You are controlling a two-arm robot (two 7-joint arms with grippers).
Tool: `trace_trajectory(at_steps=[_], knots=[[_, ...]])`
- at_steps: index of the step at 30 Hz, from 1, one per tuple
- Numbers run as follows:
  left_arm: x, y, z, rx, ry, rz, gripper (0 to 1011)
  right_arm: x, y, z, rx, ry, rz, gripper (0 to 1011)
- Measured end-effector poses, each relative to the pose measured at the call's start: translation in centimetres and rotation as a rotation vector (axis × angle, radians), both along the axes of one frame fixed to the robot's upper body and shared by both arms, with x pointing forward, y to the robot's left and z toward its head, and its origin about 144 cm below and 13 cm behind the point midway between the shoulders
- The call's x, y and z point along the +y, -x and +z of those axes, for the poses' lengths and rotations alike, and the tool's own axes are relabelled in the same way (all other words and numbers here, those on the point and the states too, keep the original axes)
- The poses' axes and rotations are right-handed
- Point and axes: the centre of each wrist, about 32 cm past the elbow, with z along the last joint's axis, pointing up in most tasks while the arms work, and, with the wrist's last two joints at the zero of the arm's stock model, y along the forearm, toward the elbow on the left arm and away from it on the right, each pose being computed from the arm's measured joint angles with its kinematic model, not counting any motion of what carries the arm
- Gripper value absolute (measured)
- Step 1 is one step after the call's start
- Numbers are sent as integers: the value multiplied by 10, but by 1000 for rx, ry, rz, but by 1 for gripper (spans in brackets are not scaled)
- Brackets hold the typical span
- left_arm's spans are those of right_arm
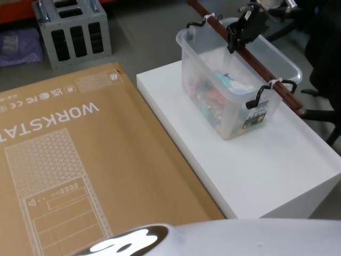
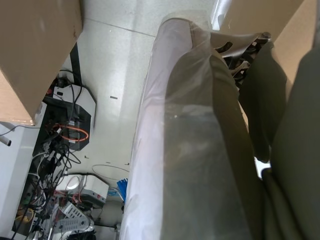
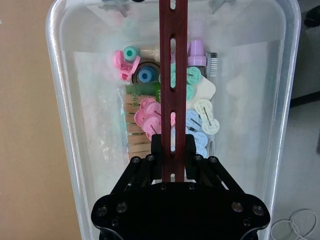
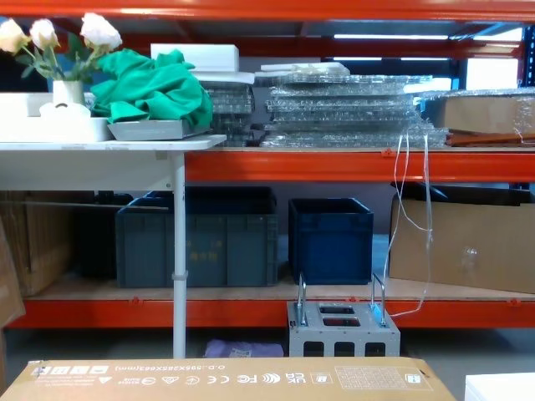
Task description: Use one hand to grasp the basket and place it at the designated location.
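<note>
The basket (image 1: 234, 85), a translucent white tub holding several coloured small items, stands on a white block (image 1: 266, 160) at the right in the head view. Its reddish-brown bar handle (image 1: 250, 58) runs lengthwise above the tub. My right gripper (image 1: 242, 33) is shut on this handle near its middle. In the right wrist view the black fingers (image 3: 172, 150) clamp the slotted bar (image 3: 173, 75) from both sides, above the basket (image 3: 90, 100). My left arm hangs low beside the body in the left wrist view, its gripper hidden.
A large brown cardboard box (image 1: 80, 165) printed WORKSTATION lies flat left of the white block. A grey metal stand (image 1: 72, 32) sits on the floor behind it. Orange shelving with dark blue crates (image 4: 330, 238) stands farther back. A dark chair is right of the block.
</note>
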Motion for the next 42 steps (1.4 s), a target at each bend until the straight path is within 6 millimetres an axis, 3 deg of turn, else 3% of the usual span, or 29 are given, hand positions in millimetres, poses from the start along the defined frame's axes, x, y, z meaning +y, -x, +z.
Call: trace_trajectory(at_steps=[9,22,32,42], knots=[[0,0,0,0,0,0,0,-1,6,17,-28,-22,24,237],[0,0,0,0,0,0,0,13,25,64,-108,-16,127,235],[0,0,0,0,0,0,0,39,42,97,-203,8,261,237],[0,0,0,0,0,0,0,82,58,120,-286,21,475,237]])
